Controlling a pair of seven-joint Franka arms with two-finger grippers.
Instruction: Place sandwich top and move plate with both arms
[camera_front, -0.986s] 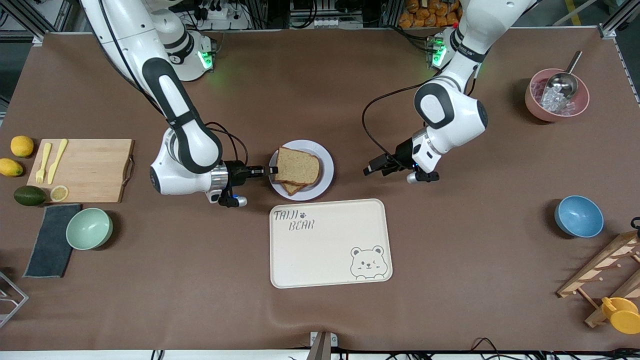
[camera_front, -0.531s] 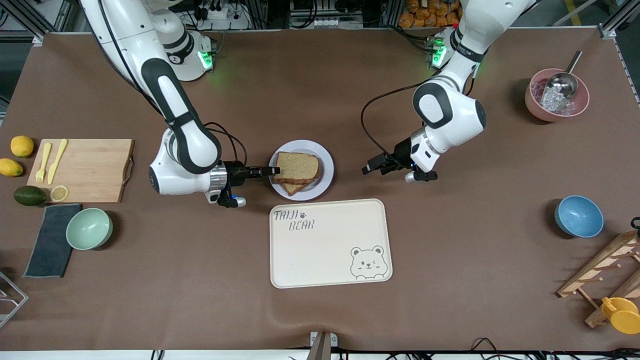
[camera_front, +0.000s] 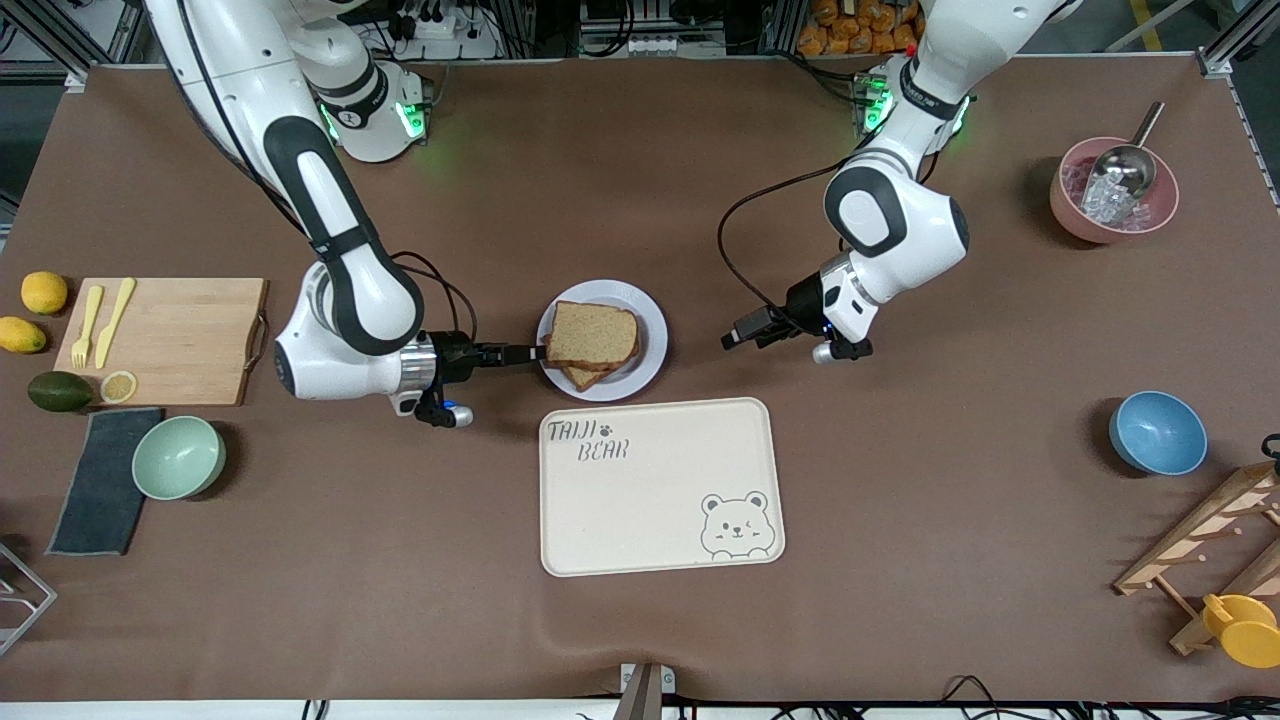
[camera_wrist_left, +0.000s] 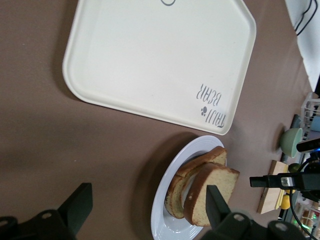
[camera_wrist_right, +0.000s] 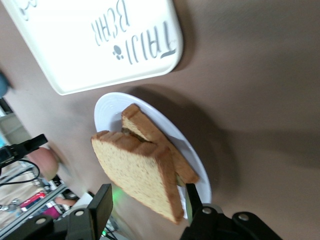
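Sandwich top (camera_front: 592, 333): soft, light, on plate (camera_front: 652, 325); lift plate by rim. Right gripper (camera_front: 528, 352) fingers released, left gripper (camera_front: 735, 338) fingers spread.

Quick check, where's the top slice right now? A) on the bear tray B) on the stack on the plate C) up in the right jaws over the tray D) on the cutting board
B: the top slice lies on the lower bread on the plate, with the right gripper at the plate's edge, jaws open beside the slice.
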